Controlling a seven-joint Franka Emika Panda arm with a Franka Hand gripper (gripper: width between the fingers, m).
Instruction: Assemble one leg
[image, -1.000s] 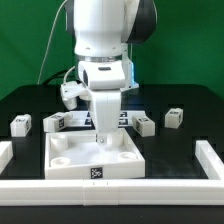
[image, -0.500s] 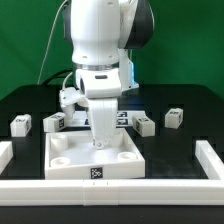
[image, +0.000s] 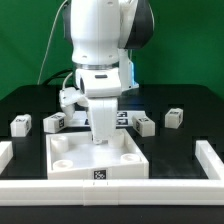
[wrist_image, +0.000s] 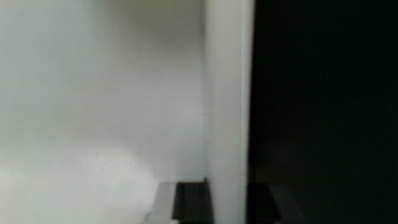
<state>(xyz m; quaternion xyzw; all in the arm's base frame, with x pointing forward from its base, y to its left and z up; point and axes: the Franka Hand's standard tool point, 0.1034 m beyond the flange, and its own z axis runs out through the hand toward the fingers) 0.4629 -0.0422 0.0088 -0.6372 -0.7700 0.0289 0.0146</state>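
The large white tray-like top (image: 70, 158) lies on the black table, its tagged front edge toward the camera. My gripper (image: 100, 141) points straight down at the top's back rim. In the wrist view the two dark fingers (wrist_image: 191, 202) stand on either side of the top's white rim (wrist_image: 228, 90), and the gripper (wrist_image: 228, 186) is shut on that rim. Several small white legs lie behind the top: two at the exterior view's left (image: 21, 124) (image: 54, 122) and two at its right (image: 146, 125) (image: 174, 117). None is held.
The marker board (image: 127, 118) lies behind the top, partly hidden by the arm. A low white wall runs along the front (image: 110, 198), the right (image: 210, 158) and the left (image: 5, 152) of the black table.
The top has slid a little toward the camera with my gripper on its rim. The legs have not moved.
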